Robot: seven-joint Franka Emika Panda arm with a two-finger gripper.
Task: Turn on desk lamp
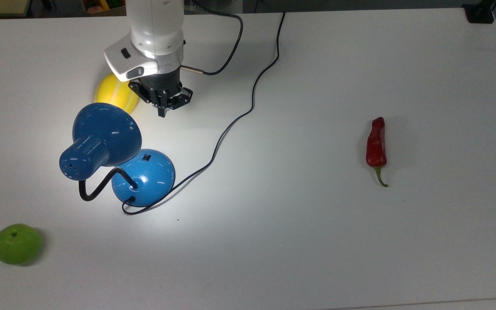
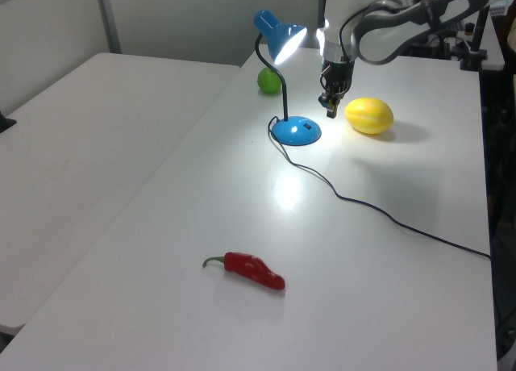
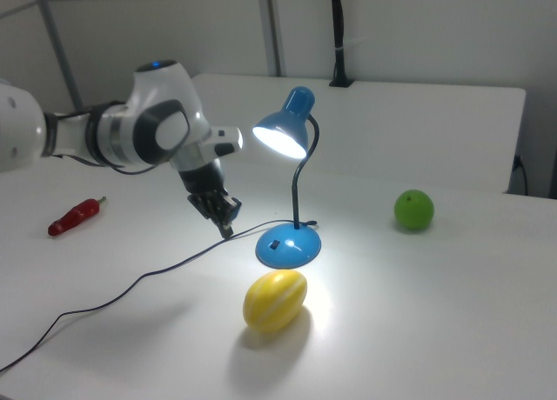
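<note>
The desk lamp is lit: its blue shade (image 1: 101,137) glows in the right view (image 3: 283,130) and throws a bright patch on the white table. Its round blue base (image 1: 149,174) carries a small black switch (image 1: 146,157), and a thin black cord (image 1: 230,125) runs off toward the top view's top edge. My gripper (image 1: 162,113) hangs shut above the table, clear of the base and touching nothing. It sits up-screen of the base in the top view, between base and yellow fruit in the left view (image 2: 330,110), and to the right view's left of the lamp (image 3: 228,228).
A yellow fruit (image 1: 114,94) lies close to the gripper, beside the shade. A green fruit (image 1: 17,243) sits at the top view's lower left. A red chili pepper (image 1: 376,142) lies far to the top view's right. The cord crosses the table (image 1: 317,237) near the arm.
</note>
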